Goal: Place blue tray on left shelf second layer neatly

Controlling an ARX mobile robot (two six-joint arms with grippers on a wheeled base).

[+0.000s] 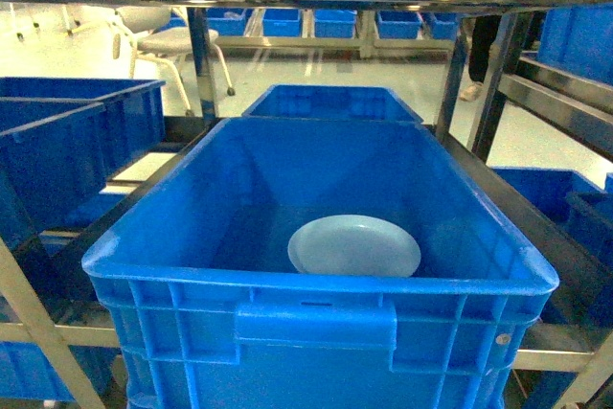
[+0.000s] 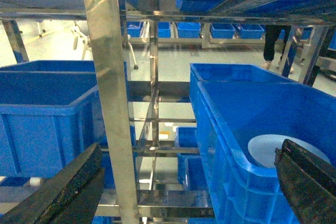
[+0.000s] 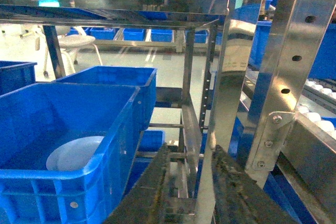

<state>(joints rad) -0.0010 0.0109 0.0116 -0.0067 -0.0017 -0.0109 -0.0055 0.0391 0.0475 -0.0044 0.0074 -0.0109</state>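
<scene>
1. Left gripper: jaws spread wide, nothing between them, hanging just outside the left wall of the big blue crate. Right gripper: fingers a narrow gap apart, holding nothing, off the crate's right side beside a steel post.
2. Pale plate lies flat on the crate floor, toward the near wall and a bit right of centre. The crate sits on the steel rack; neither gripper touches the plate.
3. Handling, as a guess: thin smooth plastic, so light, stiff, not fragile, but slick. Lying flat on the crate floor, there is little to pinch.
4. Best hold is probably the raised rim, one finger inside the lip and one outside. The deep crate walls call for a steep approach from above.
5. Head view: shows the whole crate and the plate's full outline, but no grippers.
6. Left wrist view: shows the neighbouring rack bay with a blue crate on left shelf and its upright post, where the target tier likely is; the plate is partly hidden by a finger.
7. Right wrist view: shows the plate through the crate's open top, plus the right-side rack frame.
</scene>
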